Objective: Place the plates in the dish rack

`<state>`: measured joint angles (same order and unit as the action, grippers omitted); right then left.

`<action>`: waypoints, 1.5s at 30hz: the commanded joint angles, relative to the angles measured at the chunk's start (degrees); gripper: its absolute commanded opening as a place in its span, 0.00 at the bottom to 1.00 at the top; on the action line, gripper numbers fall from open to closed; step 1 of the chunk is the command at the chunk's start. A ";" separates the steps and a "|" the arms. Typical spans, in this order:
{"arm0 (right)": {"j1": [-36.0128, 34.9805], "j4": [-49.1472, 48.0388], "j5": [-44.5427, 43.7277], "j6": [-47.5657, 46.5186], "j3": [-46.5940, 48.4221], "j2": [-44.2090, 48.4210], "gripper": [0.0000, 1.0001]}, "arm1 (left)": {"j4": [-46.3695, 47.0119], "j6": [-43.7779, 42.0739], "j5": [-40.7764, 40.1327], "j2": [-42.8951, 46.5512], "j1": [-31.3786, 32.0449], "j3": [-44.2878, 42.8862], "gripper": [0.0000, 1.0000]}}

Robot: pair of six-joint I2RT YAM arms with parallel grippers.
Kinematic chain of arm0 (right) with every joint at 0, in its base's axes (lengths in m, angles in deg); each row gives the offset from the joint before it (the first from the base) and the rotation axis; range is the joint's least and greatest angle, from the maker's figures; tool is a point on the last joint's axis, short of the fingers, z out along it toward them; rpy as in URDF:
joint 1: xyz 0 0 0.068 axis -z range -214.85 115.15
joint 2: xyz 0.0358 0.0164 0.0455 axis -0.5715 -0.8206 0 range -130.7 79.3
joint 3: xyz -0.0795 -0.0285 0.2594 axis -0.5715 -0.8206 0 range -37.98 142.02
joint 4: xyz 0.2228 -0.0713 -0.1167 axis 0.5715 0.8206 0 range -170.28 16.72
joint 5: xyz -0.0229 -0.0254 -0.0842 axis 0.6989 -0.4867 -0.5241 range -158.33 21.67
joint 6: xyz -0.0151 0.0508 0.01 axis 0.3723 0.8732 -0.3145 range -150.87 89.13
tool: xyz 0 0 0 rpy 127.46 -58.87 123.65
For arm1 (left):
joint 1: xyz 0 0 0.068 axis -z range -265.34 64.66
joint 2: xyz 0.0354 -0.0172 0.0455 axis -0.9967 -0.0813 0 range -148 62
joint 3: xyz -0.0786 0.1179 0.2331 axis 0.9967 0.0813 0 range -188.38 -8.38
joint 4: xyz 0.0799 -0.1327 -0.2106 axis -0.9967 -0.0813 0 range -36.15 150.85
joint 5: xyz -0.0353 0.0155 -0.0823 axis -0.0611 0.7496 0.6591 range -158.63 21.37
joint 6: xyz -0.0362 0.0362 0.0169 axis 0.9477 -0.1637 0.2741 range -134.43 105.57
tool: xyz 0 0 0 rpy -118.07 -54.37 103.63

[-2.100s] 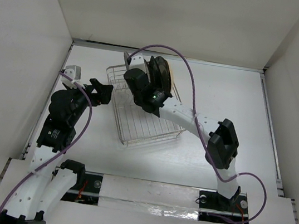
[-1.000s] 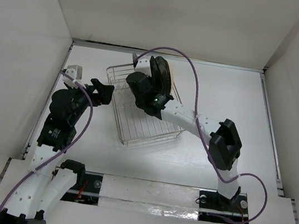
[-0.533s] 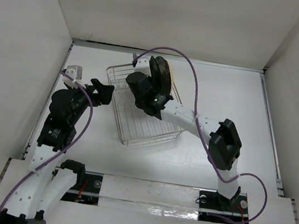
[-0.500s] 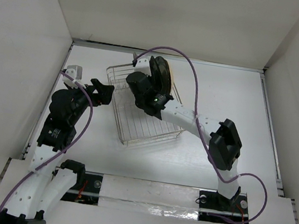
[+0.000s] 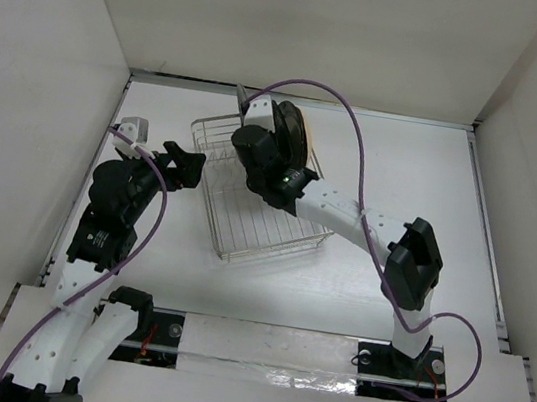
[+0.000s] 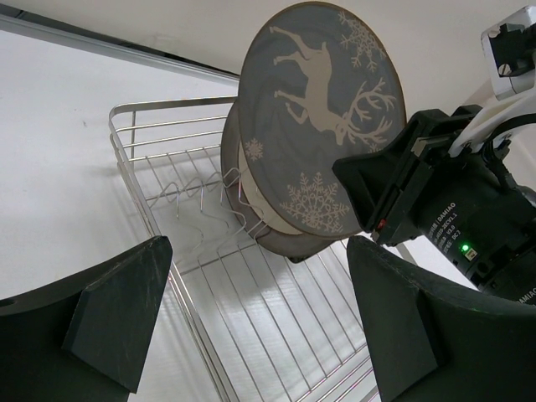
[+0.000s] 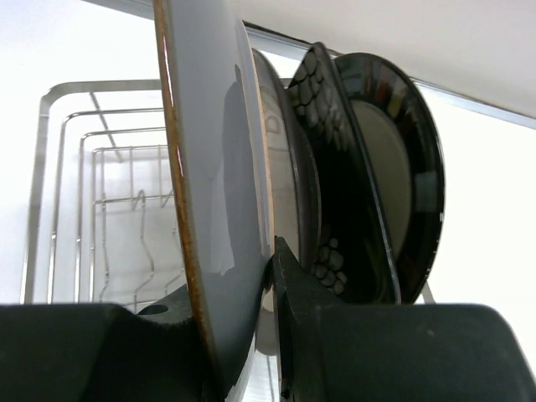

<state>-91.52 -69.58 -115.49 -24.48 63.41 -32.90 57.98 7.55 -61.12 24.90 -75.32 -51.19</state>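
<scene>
The right tool (image 7: 224, 289) pinches the rim of the grey deer plate (image 6: 322, 142). The plate is upright at the 12 o'clock end of the dish rack (image 5: 264, 231), just beside the other plates (image 7: 368, 167) standing there. The left tool (image 6: 260, 280) is spread and empty at the rack's 9 o'clock side.

A lab test cell — bare white walls (image 5: 25, 74) boxing a white table (image 5: 404, 171).
</scene>
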 commanded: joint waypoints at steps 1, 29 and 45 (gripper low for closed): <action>-0.73 -7.36 -0.39 2.13 3.55 0.76 0.00 | 2.52 0.17 0.84 0.10 0.17 -1.84 0.83; 0.85 -7.09 7.25 12.41 -3.56 -4.08 0.04 | 3.83 0.35 2.25 -0.87 0.17 -1.23 0.80; 0.33 -13.42 17.97 11.10 -12.26 11.99 0.88 | 4.63 -0.18 3.12 -1.83 -1.14 0.09 0.81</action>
<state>-90.51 -76.69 -100.14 -12.83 51.98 -27.54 58.96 7.68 -59.50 23.26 -75.45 -51.16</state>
